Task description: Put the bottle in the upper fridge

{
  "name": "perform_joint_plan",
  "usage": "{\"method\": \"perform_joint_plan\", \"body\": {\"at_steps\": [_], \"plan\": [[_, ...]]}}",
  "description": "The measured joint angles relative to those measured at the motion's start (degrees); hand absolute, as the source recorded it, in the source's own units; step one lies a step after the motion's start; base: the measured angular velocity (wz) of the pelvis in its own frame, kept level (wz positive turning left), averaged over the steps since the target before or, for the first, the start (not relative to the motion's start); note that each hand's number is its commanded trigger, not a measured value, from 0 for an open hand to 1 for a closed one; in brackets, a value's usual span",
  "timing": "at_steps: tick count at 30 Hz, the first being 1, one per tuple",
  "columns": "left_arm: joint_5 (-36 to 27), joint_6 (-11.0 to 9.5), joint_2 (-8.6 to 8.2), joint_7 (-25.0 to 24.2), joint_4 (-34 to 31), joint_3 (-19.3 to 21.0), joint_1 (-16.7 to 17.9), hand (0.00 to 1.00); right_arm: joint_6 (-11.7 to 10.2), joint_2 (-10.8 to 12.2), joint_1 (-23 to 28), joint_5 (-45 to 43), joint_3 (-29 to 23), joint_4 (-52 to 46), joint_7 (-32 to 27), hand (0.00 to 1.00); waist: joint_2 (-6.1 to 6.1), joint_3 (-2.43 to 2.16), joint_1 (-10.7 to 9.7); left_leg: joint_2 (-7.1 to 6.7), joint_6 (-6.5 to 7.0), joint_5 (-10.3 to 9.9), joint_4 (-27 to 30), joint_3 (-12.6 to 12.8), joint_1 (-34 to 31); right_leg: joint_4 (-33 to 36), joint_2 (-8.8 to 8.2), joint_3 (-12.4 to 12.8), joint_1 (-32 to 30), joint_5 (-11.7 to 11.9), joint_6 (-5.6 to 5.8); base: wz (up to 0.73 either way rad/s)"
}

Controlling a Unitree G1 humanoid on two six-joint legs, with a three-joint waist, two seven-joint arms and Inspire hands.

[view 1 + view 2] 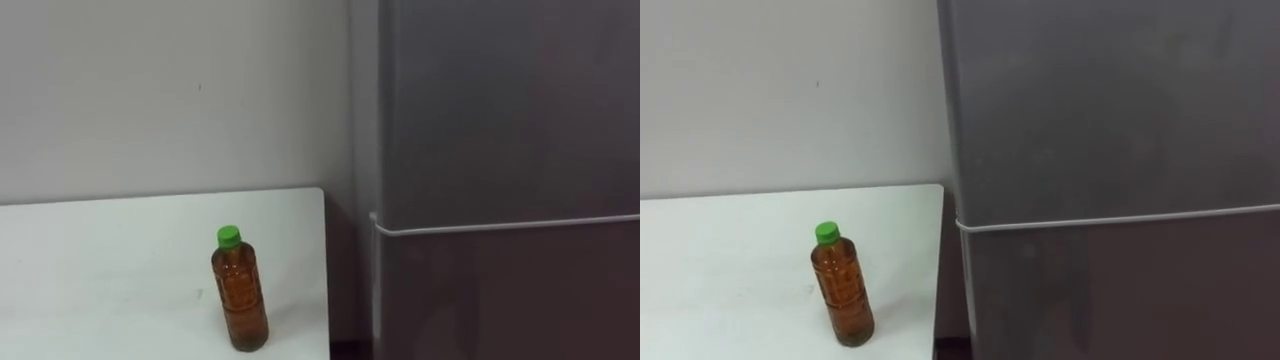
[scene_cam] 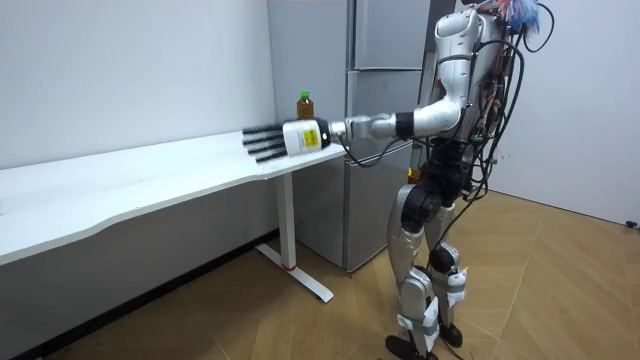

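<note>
Nothing is done yet: the green-capped plastic bottle of brown liquid (image 1: 240, 295) stands on the white table (image 1: 100, 270), the tall grey fridge (image 1: 500, 150) is closed, and the left hand (image 2: 290, 138) is outstretched, fingers straight and empty.

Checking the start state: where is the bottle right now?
The bottle stands upright on the white table near its right edge, left of the grey fridge, low in the left eye view.

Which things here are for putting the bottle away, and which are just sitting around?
For the job:
- bottle, upright on the table
- fridge, doors closed
- left hand, open, held out toward the table

Just there:
- table, only holding the bottle
- wall
- floor
</note>
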Motion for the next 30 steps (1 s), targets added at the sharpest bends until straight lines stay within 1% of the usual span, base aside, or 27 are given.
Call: {"method": "perform_joint_plan", "body": {"at_steps": [1,2,3,5,6,7,8,11,12,13,14,16,17,18,20,21,22,24,27,28,30], "plan": [[0.0,0.0,0.03,0.3,-1.4,0.0,-0.3,0.00,0.1,0.1,0.2,0.0,0.0,-0.2,-0.1,0.00,-0.01,0.01,0.0,0.01,0.00,0.0,0.0,0.0,0.0,0.0,0.01,0.0,0.0,0.0,0.00,0.00],[0.1,0.1,0.04,0.5,-4.7,-0.1,-0.4,0.00,0.4,0.3,0.2,-0.1,-0.1,-0.8,-0.6,0.00,0.24,-0.06,0.0,0.01,0.00,0.0,0.1,0.0,-0.2,-0.1,-0.01,-0.1,0.0,0.0,0.00,0.00],[0.5,0.2,0.04,0.4,-8.5,-0.1,-0.5,0.00,0.7,0.4,0.6,-0.1,0.0,-1.7,-0.8,0.00,0.16,-0.02,0.0,0.01,0.00,0.0,0.3,0.0,-0.3,-0.1,-0.01,-0.1,-0.1,0.0,0.00,0.00],[1.0,0.2,0.11,-0.2,-12.4,-0.1,-1.1,0.00,0.7,0.6,0.8,-0.3,0.0,-2.2,-1.5,0.00,0.17,-0.01,0.0,0.00,0.00,0.0,0.4,0.0,-0.3,0.0,-0.06,-0.2,-0.1,0.0,0.00,0.00],[1.7,0.2,0.15,-1.1,-14.1,-0.1,-1.7,0.00,0.7,0.7,0.8,-0.8,-0.1,-2.2,-1.8,0.00,0.45,-0.04,-0.1,-0.01,0.01,0.0,0.4,0.0,-0.4,-0.1,-0.05,-0.2,-0.1,0.0,0.00,0.00],[1.7,0.4,0.14,-1.4,-15.2,-0.1,-1.9,0.00,0.7,0.7,0.8,-1.1,-0.1,-2.2,-1.8,0.00,0.37,-0.16,-0.2,-0.03,0.01,0.0,0.4,0.0,-0.4,-0.1,-0.10,-0.2,-0.1,0.0,0.00,0.00],[1.7,0.6,0.14,-2.1,-17.3,-0.1,-2.4,0.00,0.7,0.7,0.7,-1.3,0.0,-2.3,-1.6,0.00,0.37,-0.19,-0.3,-0.03,0.01,0.0,0.4,-0.1,-0.4,-0.1,-0.13,-0.2,-0.1,0.0,0.00,0.03],[2.1,0.7,0.36,-4.6,-21.4,-0.3,-4.7,0.00,0.7,0.7,0.0,-1.4,0.0,-2.1,-1.4,0.00,0.48,-0.13,-0.8,-0.04,0.01,0.0,0.4,-0.2,-0.5,-0.1,-0.14,-0.4,-0.1,0.0,0.00,0.02],[2.1,0.7,0.42,-5.1,-21.9,-0.4,-5.1,0.00,0.7,0.7,-0.1,-1.4,0.0,-2.0,-1.3,0.00,0.53,-0.10,-1.0,-0.06,0.01,0.0,0.4,-0.2,-0.5,-0.1,-0.15,-0.5,-0.1,0.0,0.00,0.05],[1.9,0.8,0.47,-5.9,-22.3,-1.1,-6.0,0.00,0.7,0.6,-0.2,-1.2,0.1,-2.0,-0.9,0.00,0.43,0.10,-1.6,-0.18,0.03,0.0,0.4,-0.4,-0.5,-0.1,-0.13,-0.7,0.1,0.0,0.02,0.07],[1.5,1.0,0.47,-6.5,-22.7,-2.3,-6.9,0.00,0.7,0.6,-0.2,-1.1,0.5,-2.3,-0.7,0.00,0.78,0.06,-1.9,-0.25,0.03,0.0,0.4,-0.4,-0.6,-0.1,-0.12,-0.7,0.0,0.0,0.04,0.05],[1.6,1.6,0.46,-7.7,-23.1,-5.0,-9.2,0.00,0.7,0.6,-0.6,-1.3,1.3,-2.3,-0.3,0.00,0.86,0.03,-2.2,-0.23,0.04,0.0,0.4,-0.3,-0.5,-0.1,-0.14,-0.5,-0.3,0.0,0.05,-0.03],[1.6,2.1,0.46,-9.0,-23.1,-6.7,-11.1,0.00,0.7,0.6,-0.9,-1.3,1.7,-2.2,-0.2,0.00,0.88,0.01,-2.2,-0.16,0.04,0.0,0.4,-0.3,-0.6,0.0,-0.12,-0.2,-0.5,0.0,0.04,-0.07],[1.6,2.4,0.48,-10.3,-23.1,-7.9,-12.7,0.00,0.7,0.7,-1.1,-1.4,2.1,-2.1,0.2,0.00,0.86,0.02,-2.8,-0.14,0.04,0.0,0.5,-0.3,-0.6,0.0,-0.18,-0.2,-0.6,0.0,0.03,-0.06],[1.7,2.5,0.49,-12.3,-23.1,-9.7,-14.6,0.00,0.7,0.7,-1.8,-1.5,2.1,-2.1,0.6,0.00,0.94,-0.05,-3.7,-0.17,0.04,0.0,0.5,-0.3,-1.0,-0.1,-0.45,-0.2,-0.9,0.0,0.04,0.00],[1.7,2.6,0.49,-13.5,-23.2,-11.2,-15.9,0.00,0.7,0.7,-2.0,-1.5,2.2,-1.9,0.6,0.00,0.89,-0.08,-4.6,-0.20,0.04,0.1,0.5,-0.2,-1.1,-0.1,-0.47,-0.3,-1.1,0.0,0.04,0.00],[1.5,2.7,0.49,-14.2,-23.3,-12.1,-16.5,0.00,0.7,0.7,-2.2,-1.4,2.3,-1.8,0.6,0.00,0.87,-0.07,-4.8,-0.21,0.05,0.1,0.5,-0.1,-1.2,-0.1,-0.47,-0.3,-1.1,0.0,0.04,0.00],[1.5,2.9,0.48,-17.3,-23.4,-15.5,-19.0,0.00,0.7,0.7,-2.5,-1.1,2.3,-0.7,0.7,0.00,0.71,0.00,-5.0,-0.19,0.05,0.1,0.4,0.3,-1.2,-0.1,-0.49,0.0,-1.3,0.0,0.05,-0.06],[1.4,3.0,0.48,-20.6,-23.4,-18.1,-20.9,0.00,0.7,0.7,-3.4,-0.5,2.6,0.5,0.8,0.00,0.63,-0.02,-5.5,-0.20,0.05,0.1,0.4,0.3,-1.1,-0.1,-0.51,0.4,-1.3,0.0,0.05,-0.07],[1.3,3.0,0.47,-22.0,-23.4,-18.8,-21.4,0.00,0.7,0.6,-3.6,-0.3,2.9,0.5,0.8,0.00,0.64,-0.03,-6.3,-0.20,0.05,0.1,0.4,0.3,-1.1,-0.1,-0.50,0.5,-1.3,0.0,0.05,-0.04],[1.4,3.7,0.48,-23.8,-23.3,-20.8,-22.7,0.00,0.7,0.6,-4.1,-0.4,2.9,1.4,0.8,0.00,0.64,-0.02,-7.0,-0.18,0.05,0.1,0.4,0.3,-0.9,-0.1,-0.44,1.0,-1.2,0.0,0.05,-0.04]]}}
